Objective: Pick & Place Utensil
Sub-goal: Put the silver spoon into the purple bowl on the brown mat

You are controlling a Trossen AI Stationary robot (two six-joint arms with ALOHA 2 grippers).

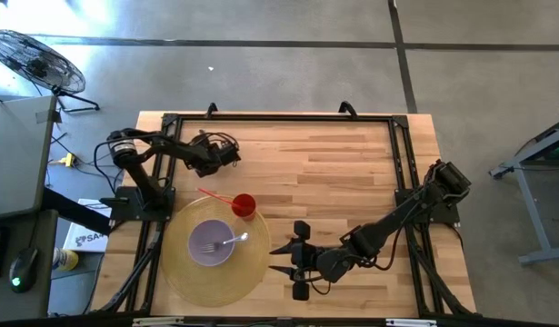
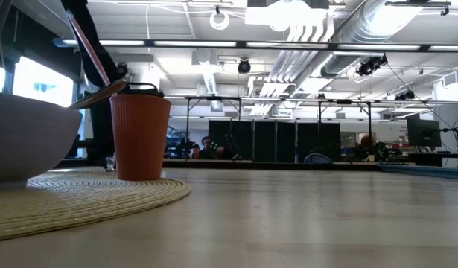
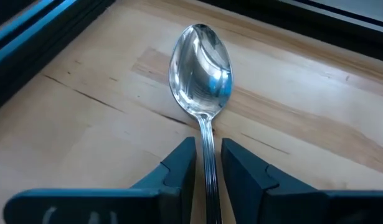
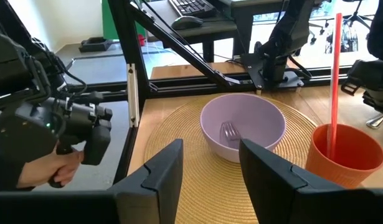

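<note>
1. Your left end effector (image 3: 208, 165) is down at the far-left part of the surface (image 1: 343, 173), its fingers (image 3: 179, 168) hugging the handle of a spoon (image 3: 201, 68) that lies flat on the wood.
2. The fingers sit just either side of the handle with a sliver of gap showing, so you look to be straddling it rather than pinching it firmly; I can't tell whether they grip.
3. Your right end effector (image 4: 210, 171) waits spread and empty near the front edge, just beside the woven mat (image 1: 252, 268).
4. On that mat: a lilac bowl (image 1: 209, 243) with a fork (image 1: 232, 242) already resting in it, and beside it an orange cup (image 1: 244, 206) holding a red straw (image 1: 214, 195).
5. My read: the fork's placement is done; the spoon is not yet lifted, and carrying it over to the bowl is what's left.
</note>
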